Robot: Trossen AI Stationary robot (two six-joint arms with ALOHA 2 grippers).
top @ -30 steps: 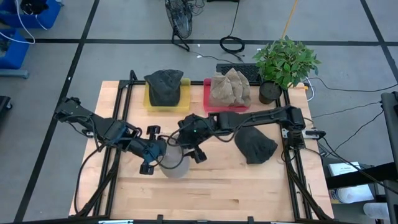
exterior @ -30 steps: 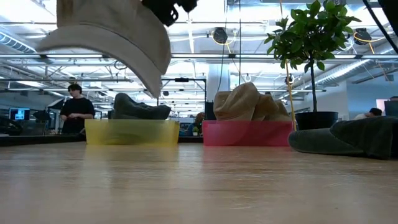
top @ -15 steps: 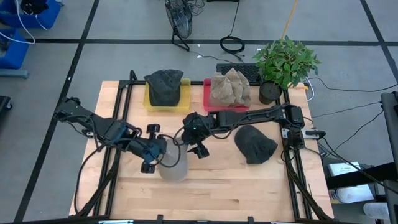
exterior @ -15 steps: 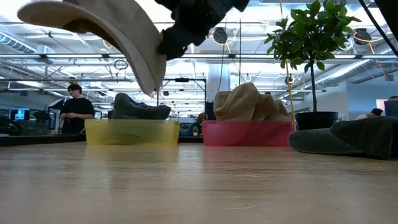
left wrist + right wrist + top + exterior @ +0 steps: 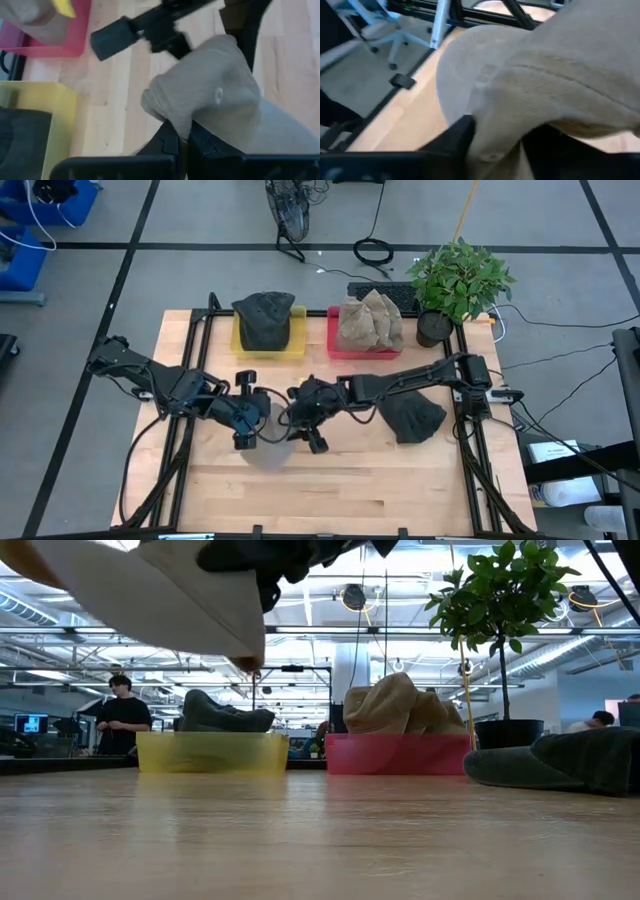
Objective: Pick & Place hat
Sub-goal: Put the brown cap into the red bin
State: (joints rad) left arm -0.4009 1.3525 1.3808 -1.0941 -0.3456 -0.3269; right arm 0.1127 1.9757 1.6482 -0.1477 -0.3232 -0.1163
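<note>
Above the wooden bench (image 5: 330, 490), both arms reached inward; left claw (image 5: 243, 423) pinched and right claw (image 5: 303, 427) was closing on the soft beige knitted hat (image 5: 268, 450).

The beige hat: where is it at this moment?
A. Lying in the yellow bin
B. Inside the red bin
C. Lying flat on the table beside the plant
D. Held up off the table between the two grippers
D. The beige hat hangs well above the table, with the left gripper pinching its fabric and the right gripper closing on it.
</note>
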